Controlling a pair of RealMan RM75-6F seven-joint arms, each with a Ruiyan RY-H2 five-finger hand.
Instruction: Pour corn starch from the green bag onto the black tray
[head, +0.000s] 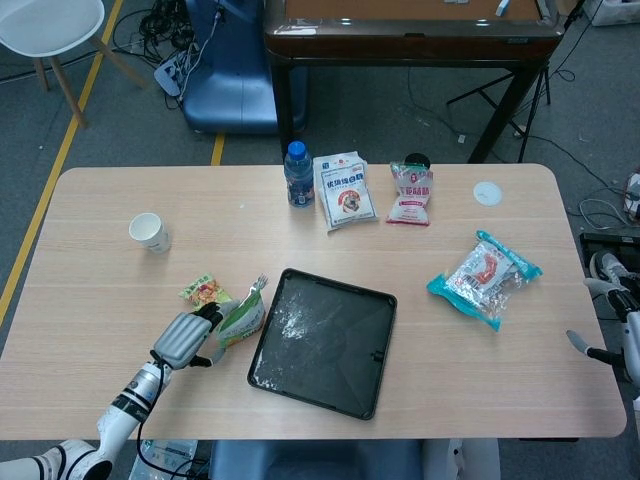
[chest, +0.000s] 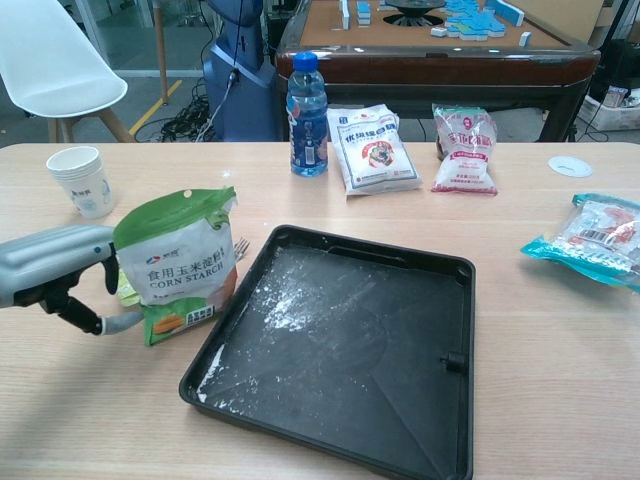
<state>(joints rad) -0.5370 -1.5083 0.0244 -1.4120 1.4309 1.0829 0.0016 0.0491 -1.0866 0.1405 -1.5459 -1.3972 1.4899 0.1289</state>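
Observation:
The green corn starch bag (chest: 180, 262) stands upright on the table just left of the black tray (chest: 400, 370), with nothing holding it. In the head view the bag (head: 240, 318) sits at the tray's (head: 385, 305) left edge. White powder (chest: 280, 295) dusts the tray's near-left part. My left hand (chest: 55, 270) hovers just left of the bag with its fingers apart, holding nothing; the head view shows this hand (head: 183, 340) beside the bag. My right hand (head: 600, 350) is off the table's right edge, fingers spread and nothing in them.
A paper cup (chest: 82, 180) stands far left. Along the far side are a water bottle (chest: 307, 100) and two white bags (chest: 375, 148) (chest: 465, 150). A teal packet (chest: 590, 238) lies at the right. A small snack packet (head: 203, 291) and a fork (head: 258, 285) lie behind the bag.

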